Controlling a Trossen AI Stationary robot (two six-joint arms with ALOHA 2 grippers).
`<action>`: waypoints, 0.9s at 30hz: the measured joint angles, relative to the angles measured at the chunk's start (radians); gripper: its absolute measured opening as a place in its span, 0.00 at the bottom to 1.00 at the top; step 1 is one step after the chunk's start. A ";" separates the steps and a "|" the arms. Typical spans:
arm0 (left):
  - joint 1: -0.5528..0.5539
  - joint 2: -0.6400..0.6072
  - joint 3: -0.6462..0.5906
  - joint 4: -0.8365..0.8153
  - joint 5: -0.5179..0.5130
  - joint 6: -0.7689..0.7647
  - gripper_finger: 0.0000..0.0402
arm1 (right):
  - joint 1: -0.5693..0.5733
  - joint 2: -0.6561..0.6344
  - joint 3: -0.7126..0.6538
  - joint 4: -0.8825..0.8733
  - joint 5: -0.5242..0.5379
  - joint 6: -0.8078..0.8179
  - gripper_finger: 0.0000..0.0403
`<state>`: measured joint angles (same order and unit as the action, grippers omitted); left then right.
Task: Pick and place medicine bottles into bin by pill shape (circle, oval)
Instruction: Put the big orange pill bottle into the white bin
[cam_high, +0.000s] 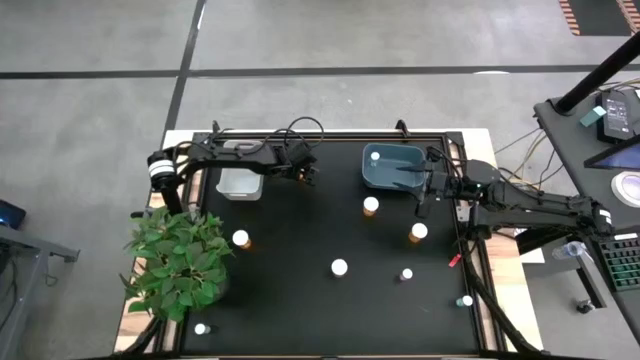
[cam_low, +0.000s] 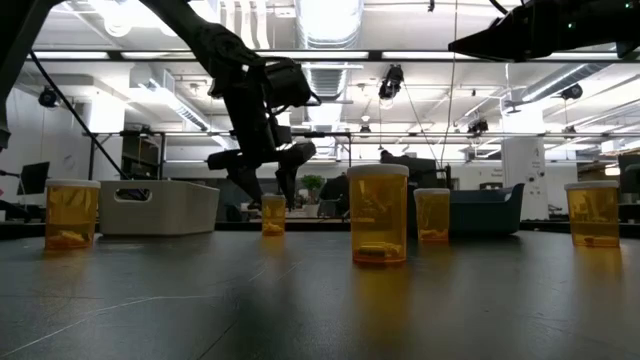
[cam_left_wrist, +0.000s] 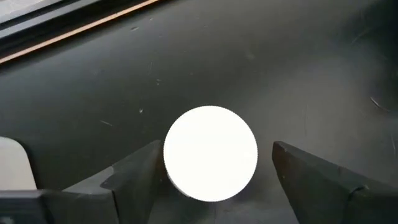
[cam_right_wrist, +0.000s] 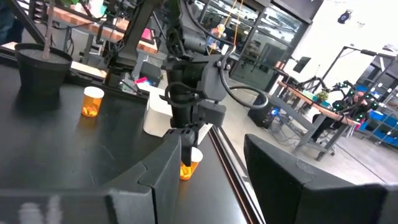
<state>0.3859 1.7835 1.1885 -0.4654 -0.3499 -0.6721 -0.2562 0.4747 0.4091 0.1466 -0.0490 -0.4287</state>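
Note:
A small amber bottle with a white cap (cam_left_wrist: 210, 153) stands on the black table under my left gripper (cam_left_wrist: 216, 146). It also shows in the low view (cam_low: 273, 214) and the right wrist view (cam_right_wrist: 188, 165). My left gripper (cam_high: 308, 172) points down, open, with one finger on either side of the cap and just above it. My right gripper (cam_high: 425, 192) is open and empty, hovering beside the blue bin (cam_high: 392, 165). Other white-capped bottles stand upright on the table, among them the bottle at mid-table (cam_high: 371, 205), another to its right (cam_high: 418, 232), and one by the plant (cam_high: 240, 238).
A white bin (cam_high: 240, 182) sits at the far left, just left of my left gripper. A leafy potted plant (cam_high: 175, 262) stands at the near left. More bottles stand toward the near edge, one in the middle (cam_high: 339, 267) and a tiny one (cam_high: 406, 273). A red item (cam_high: 454, 260) lies at the right edge.

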 joint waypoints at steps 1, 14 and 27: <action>0.000 0.001 0.000 0.002 0.000 -0.001 0.67 | 0.000 0.000 0.000 0.000 0.000 0.000 0.42; -0.002 0.002 0.004 0.002 -0.003 0.005 0.46 | 0.000 0.000 0.000 -0.001 0.000 0.001 0.42; -0.044 -0.184 0.015 -0.066 -0.025 0.058 0.46 | 0.000 0.000 0.000 -0.005 0.000 0.001 0.42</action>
<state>0.3416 1.5995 1.2037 -0.5316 -0.3753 -0.6141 -0.2562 0.4747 0.4091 0.1418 -0.0490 -0.4282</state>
